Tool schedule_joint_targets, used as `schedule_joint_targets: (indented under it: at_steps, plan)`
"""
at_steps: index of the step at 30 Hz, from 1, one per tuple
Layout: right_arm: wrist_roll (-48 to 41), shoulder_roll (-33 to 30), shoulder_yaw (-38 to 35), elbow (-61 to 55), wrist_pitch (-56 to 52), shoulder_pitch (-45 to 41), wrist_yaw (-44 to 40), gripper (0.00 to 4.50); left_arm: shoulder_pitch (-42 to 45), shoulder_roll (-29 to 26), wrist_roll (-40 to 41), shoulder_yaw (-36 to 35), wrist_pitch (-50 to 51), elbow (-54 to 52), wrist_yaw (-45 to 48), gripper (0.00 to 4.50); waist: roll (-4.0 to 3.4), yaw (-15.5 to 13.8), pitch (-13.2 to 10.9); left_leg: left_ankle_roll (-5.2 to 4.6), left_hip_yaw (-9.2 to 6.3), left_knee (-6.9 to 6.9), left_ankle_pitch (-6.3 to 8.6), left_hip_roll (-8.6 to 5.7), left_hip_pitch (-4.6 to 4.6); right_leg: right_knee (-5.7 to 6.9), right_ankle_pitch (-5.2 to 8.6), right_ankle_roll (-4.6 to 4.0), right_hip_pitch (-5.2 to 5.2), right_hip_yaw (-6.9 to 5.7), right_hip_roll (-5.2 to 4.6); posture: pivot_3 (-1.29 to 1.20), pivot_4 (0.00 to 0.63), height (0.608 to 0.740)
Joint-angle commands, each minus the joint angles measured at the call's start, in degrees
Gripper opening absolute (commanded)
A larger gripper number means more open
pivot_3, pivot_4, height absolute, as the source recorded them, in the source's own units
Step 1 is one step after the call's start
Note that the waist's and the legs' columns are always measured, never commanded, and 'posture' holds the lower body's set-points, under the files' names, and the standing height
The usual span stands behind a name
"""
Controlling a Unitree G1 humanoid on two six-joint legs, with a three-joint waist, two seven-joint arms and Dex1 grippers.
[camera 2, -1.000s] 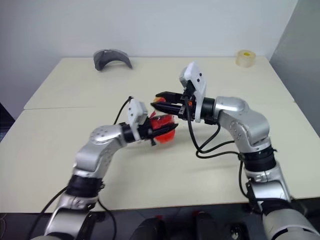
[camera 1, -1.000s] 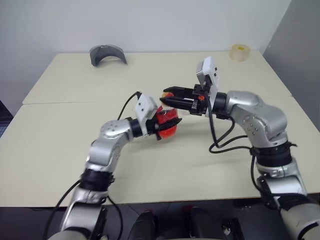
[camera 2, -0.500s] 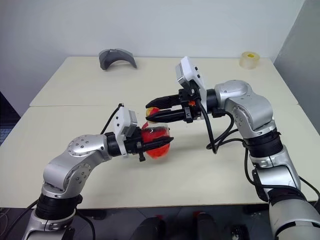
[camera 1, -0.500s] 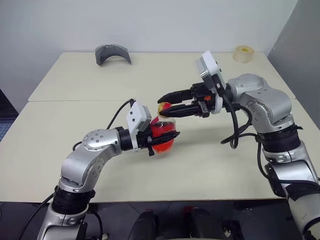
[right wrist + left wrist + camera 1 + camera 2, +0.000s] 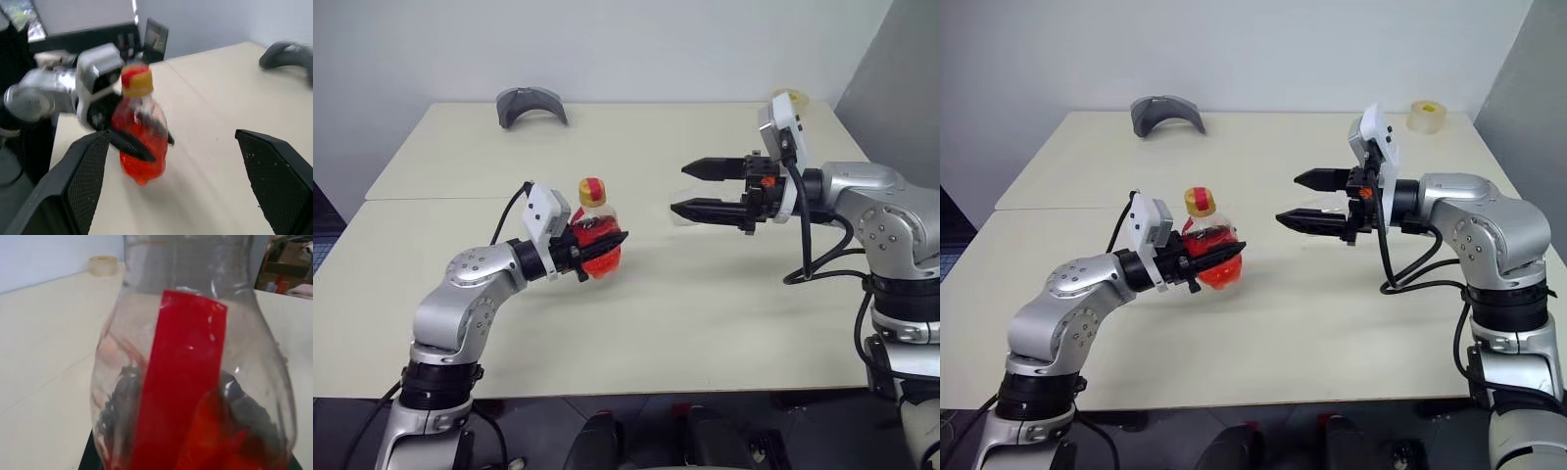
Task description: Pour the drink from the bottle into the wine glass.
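Bottle [image 5: 594, 235] sits upright in the left gripper [image 5: 595, 247], clamped round its red-filled body above the near-left part of the pale table [image 5: 705, 294] — cap [image 5: 591, 191] on top. To the right, well apart, the right gripper [image 5: 709, 189] hangs level with fingers spread wide, grasping nothing. A grey curved piece [image 5: 530, 104] and a tape roll [image 5: 1420, 115] lie at the far edge.

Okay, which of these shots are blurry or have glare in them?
Right wrist view: the bottle and the left claw holding it look motion-smeared. Left wrist view: the bottle is so close it looks soft, with small highlights on the plastic. Both eye views look crisp and evenly lit.
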State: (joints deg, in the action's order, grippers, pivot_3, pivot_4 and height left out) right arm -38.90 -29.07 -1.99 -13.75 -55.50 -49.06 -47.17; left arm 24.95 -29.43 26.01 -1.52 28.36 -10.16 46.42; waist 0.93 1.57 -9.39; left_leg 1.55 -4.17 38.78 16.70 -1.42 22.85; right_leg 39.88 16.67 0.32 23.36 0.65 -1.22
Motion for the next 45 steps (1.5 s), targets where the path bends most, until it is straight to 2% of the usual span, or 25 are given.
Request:
schedule_joint_targets:
  at_steps: [1, 5, 10, 38, 41, 45]
  plan:
    - [1.6, 5.0, -0.2, -3.0, 1.4, 1.1, 8.9, 4.34, 5.3, 2.5, -3.0, 0.8, -6.3, 5.3, -1.1, 1.38, 0.01, 0.0, 0.0, 0.0, 0.01, 0.02, 0.0, 0.0, 0.0, 0.0, 0.0, 0.0, 0.0, 0.01, 0.0, 0.0, 0.15, 0.74]
    - [3.9, 10.6, 1.3, -2.1, 3.1, 0.4, 14.8, 4.34, 10.2, 5.3, -4.9, 1.8, -9.6, 11.6, -1.1, 1.37, 0.01, 0.0, 0.0, 0.06, 0.03, 0.04, -0.03, -0.02, 0.06, 0.02, 0.0, 0.0, 0.07, 0.04, -0.01, 0.0, 0.15, 0.74]
    - [7.6, 13.7, 3.3, 2.7, 6.6, -1.8, 17.4, 4.34, 13.2, 7.2, -6.0, 2.8, -12.2, 15.5, 0.4, 1.37, 0.0, 0.1, 0.0, 0.22, 0.07, 0.03, -0.12, -0.03, 0.04, 0.03, 0.0, 0.0, 0.08, 0.09, 0.0, 0.0, 0.15, 0.74]
    - [10.3, 18.8, 6.4, 8.1, 9.9, -5.2, 15.6, 4.34, 12.9, 7.4, -6.9, 3.1, -13.2, 17.0, 2.5, 1.31, 0.0, 0.3, 0.0, 0.22, 0.09, 0.01, -0.12, -0.03, 0.05, 0.06, 0.0, 0.0, 0.16, 0.12, 0.0, 0.0, 0.15, 0.74]
    - [10.1, 19.0, 6.6, 8.1, 9.7, -5.0, 15.0, 3.74, 13.0, 7.4, -6.9, 3.1, -13.3, 17.1, 2.6, 1.31, 0.0, 0.3, 0.0, 0.22, 0.09, 0.01, -0.12, -0.02, 0.05, 0.06, 0.0, 0.0, 0.16, 0.12, 0.0, 0.0, 0.15, 0.74]
    - [10.1, 18.7, 7.3, 7.9, 9.4, -5.0, 13.7, 2.44, 13.2, 7.5, -7.0, 3.1, -13.5, 17.4, 2.8, 1.31, 0.0, 0.3, 0.0, 0.22, 0.09, 0.01, -0.12, -0.03, 0.05, 0.06, 0.0, 0.0, 0.16, 0.12, 0.0, 0.0, 0.15, 0.74]
